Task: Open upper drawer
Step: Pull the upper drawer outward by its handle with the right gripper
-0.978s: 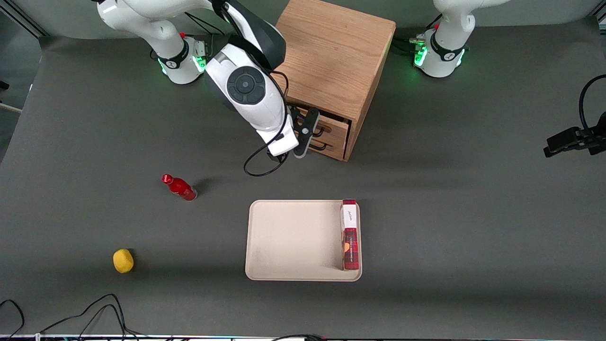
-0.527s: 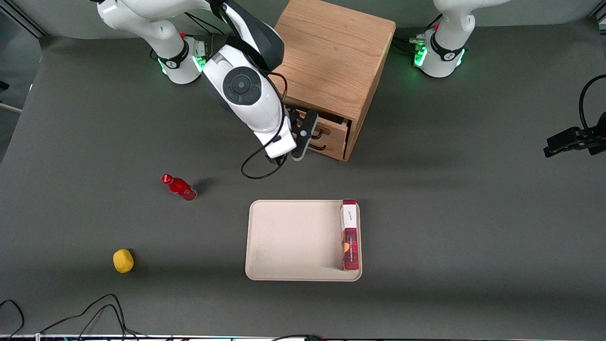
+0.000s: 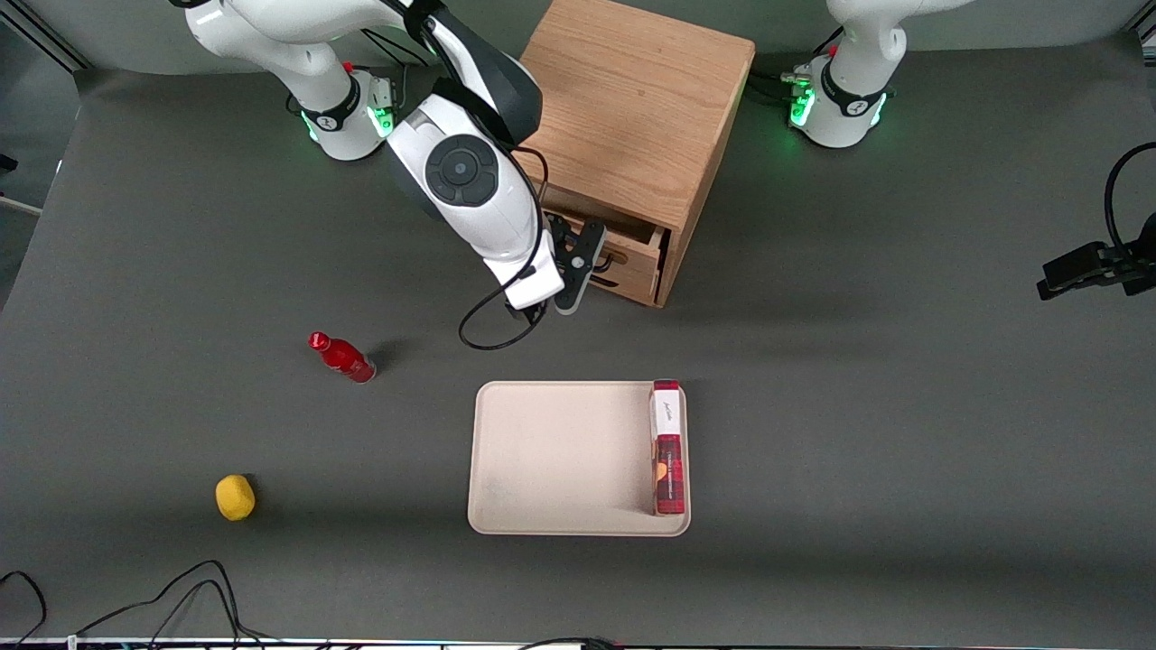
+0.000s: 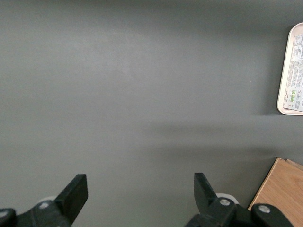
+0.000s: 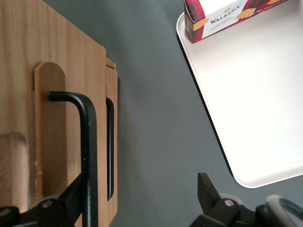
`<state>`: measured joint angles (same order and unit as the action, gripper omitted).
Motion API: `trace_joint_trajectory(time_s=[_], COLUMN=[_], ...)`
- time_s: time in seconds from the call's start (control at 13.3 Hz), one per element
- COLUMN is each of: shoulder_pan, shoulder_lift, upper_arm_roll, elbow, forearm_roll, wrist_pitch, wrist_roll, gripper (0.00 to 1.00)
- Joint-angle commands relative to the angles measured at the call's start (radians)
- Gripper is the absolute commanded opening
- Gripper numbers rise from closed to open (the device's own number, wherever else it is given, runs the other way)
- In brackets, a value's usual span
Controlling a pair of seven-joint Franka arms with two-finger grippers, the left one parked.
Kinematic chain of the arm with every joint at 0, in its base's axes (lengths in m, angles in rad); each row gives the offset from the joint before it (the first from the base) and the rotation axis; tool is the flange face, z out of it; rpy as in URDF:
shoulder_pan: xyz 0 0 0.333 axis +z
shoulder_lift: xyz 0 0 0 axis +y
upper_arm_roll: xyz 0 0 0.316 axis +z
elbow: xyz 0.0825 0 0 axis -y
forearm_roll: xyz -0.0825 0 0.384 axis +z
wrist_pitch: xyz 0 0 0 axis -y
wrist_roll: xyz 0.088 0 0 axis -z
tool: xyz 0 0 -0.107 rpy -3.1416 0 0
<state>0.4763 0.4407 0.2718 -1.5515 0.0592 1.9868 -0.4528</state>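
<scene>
The wooden cabinet stands at the back of the table. Its upper drawer is pulled out a little, with a dark gap showing along its top. My right gripper is in front of the drawer fronts and is open. In the right wrist view the gripper has its fingers wide apart, and one finger is hooked in under the upper drawer's black wire handle. The other finger hangs over the bare table. The lower drawer with its own black handle sits shut below.
A cream tray lies nearer the front camera than the cabinet, with a red tartan biscuit box along one edge. A red bottle and a yellow lemon lie toward the working arm's end.
My gripper has moved away from the cabinet toward the front camera, and the upper drawer has slid out a little with it.
</scene>
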Motion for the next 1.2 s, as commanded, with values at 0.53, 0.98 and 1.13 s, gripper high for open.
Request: trace_joint_trajectory(time_s=[0.53, 0.98, 1.13], shoulder_pan=[-0.025, -0.054, -0.062], shoulder_lift=[0.024, 0.036, 0.046], upper_arm_roll=[0.003, 0.003, 0.003], elbow=[0.022, 0.05, 0.062], forearm_roll=[-0.024, -0.027, -0.03], wrist_pitch=[0.029, 0.029, 0.029], wrist_roll=[-0.009, -0.012, -0.014], gripper=[1.0, 1.0, 1.0])
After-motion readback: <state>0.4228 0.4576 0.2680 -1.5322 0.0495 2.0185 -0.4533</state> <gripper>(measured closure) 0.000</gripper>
